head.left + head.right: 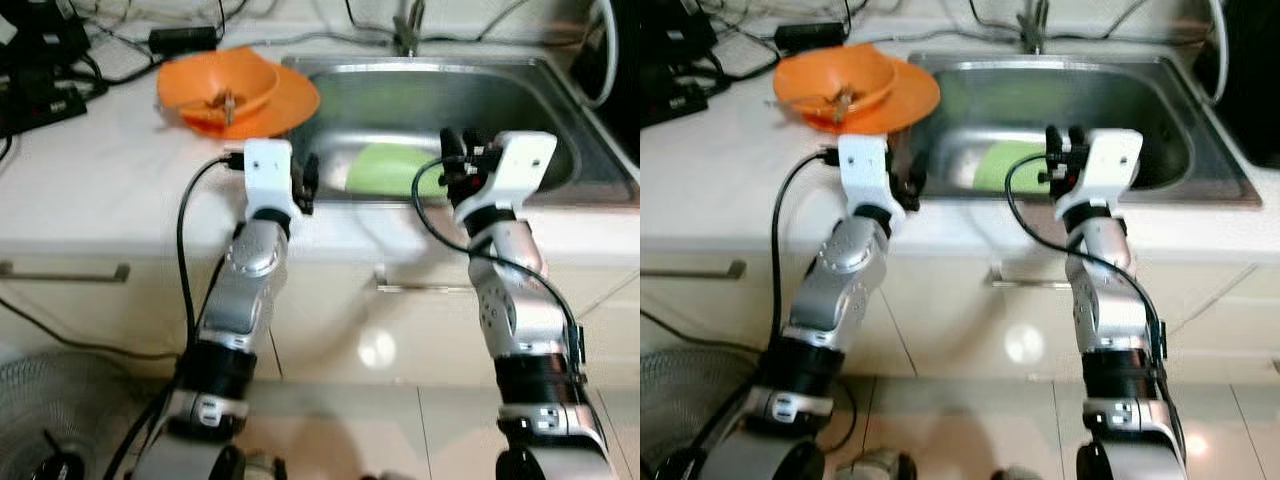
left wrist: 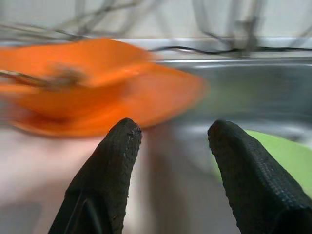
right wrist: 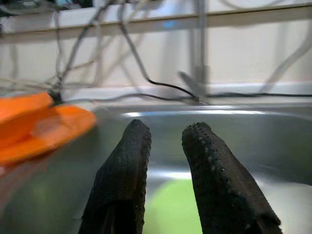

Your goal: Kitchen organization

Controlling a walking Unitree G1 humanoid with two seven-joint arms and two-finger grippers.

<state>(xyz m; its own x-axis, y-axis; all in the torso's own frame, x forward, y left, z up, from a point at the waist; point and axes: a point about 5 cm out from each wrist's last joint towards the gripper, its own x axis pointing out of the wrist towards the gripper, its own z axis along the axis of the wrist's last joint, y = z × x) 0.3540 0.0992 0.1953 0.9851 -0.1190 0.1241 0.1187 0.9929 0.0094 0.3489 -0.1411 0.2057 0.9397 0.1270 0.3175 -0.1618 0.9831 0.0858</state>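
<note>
A white countertop is spreading across the scene, with cream cabinet fronts below it and a stainless steel sink sunk into its right part. A faucet is standing behind the sink at the back wall. Black cables and a power adapter are lying on the counter's far left corner.

Just left of the sink, an orange plate is sitting on the counter with its edge overhanging the sink rim, and an orange bowl is resting on top of it, holding some brownish scraps that cannot be identified. Inside the basin, a light green plate is lying on the bottom.

The left gripper is hovering above the counter's front edge beside the sink's left rim, pointing toward the orange plate; its fingers are spread wide apart and holding nothing. The right gripper is hanging over the front of the basin above the green plate, its fingers standing a narrow gap apart with nothing between them.

A tiled floor is showing below, and a fan grille is sitting at the lower left.
</note>
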